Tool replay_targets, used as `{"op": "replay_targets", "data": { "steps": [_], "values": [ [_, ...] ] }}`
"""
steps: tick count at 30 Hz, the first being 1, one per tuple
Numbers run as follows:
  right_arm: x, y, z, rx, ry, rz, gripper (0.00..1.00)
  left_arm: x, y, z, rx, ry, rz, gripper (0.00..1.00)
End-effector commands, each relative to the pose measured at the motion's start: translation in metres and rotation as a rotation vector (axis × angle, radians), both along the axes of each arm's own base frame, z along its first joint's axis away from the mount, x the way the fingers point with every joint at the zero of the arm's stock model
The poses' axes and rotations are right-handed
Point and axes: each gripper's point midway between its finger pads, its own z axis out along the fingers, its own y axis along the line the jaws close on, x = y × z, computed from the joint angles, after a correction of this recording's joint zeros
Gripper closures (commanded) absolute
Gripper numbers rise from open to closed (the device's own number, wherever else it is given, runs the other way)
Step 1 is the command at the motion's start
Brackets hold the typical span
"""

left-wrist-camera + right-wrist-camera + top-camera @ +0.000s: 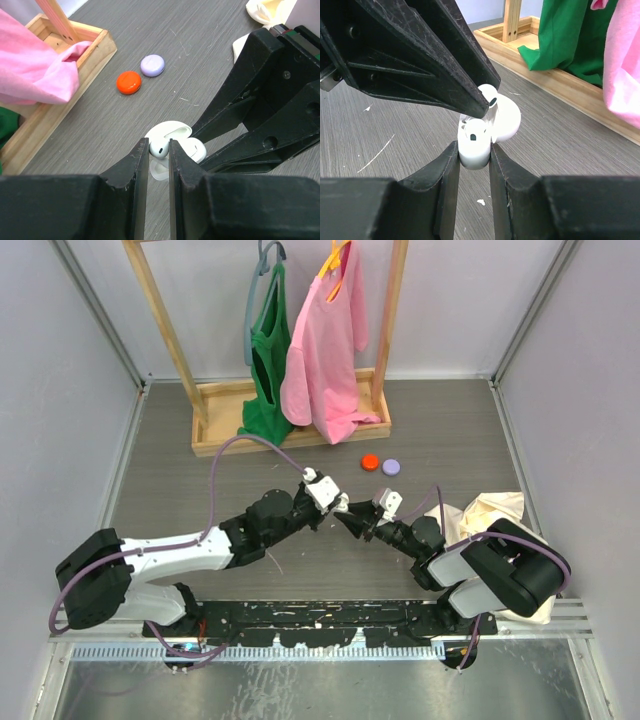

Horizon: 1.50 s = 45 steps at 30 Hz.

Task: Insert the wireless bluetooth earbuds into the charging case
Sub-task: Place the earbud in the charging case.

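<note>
My right gripper [474,150] is shut on the white charging case [476,152] and holds it with its lid [507,120] open. One pale earbud [472,134] sits in the case. My left gripper [159,145] is shut on the other pale earbud [161,149] and holds it right at the open case [192,147], touching or almost touching its rim; this earbud also shows in the right wrist view [490,97]. In the top view the left gripper [343,508] and the right gripper [358,523] meet tip to tip at the table's middle.
An orange disc [370,462] and a lavender disc [391,467] lie just beyond the grippers. A wooden rack base [215,400] with a green [265,360] and a pink garment [325,350] stands at the back. A cream cloth [490,510] lies at the right.
</note>
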Motion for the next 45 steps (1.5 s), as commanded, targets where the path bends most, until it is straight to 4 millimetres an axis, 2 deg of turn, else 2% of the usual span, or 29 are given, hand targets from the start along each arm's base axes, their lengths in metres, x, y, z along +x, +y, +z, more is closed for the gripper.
{"op": "replay_targets", "data": {
  "steps": [1,5,7,19,26,31,35,40,45],
  "values": [
    [-0.001,-0.002,0.044,0.111,-0.133,-0.001,0.99,-0.004,0.002,0.008,-0.025,-0.030,-0.005,0.81],
    [-0.001,-0.003,0.044,0.112,-0.131,-0.004,0.99,-0.009,0.002,0.000,-0.016,-0.014,-0.025,0.80],
    [-0.001,-0.003,0.043,0.111,-0.129,-0.007,0.99,-0.012,0.004,0.011,-0.042,-0.022,-0.034,0.79],
    [0.000,-0.003,0.044,0.115,-0.129,-0.008,0.99,-0.021,0.005,0.009,-0.053,0.004,-0.063,0.71],
    [0.000,-0.004,0.044,0.116,-0.130,-0.011,0.99,-0.019,0.012,0.020,-0.105,0.032,-0.015,0.59],
    [0.000,-0.004,0.045,0.119,-0.132,-0.011,0.99,-0.017,0.027,0.034,-0.164,0.069,0.061,0.40],
    [0.000,-0.004,0.044,0.117,-0.129,-0.011,0.99,-0.013,0.041,0.041,-0.207,0.108,0.145,0.30],
    [0.000,-0.004,0.044,0.116,-0.127,-0.011,0.99,-0.013,0.041,0.044,-0.235,0.174,0.174,0.25],
    [0.000,-0.004,0.044,0.117,-0.129,-0.012,0.99,-0.008,0.036,0.037,-0.222,0.197,0.195,0.23]
  ]
}}
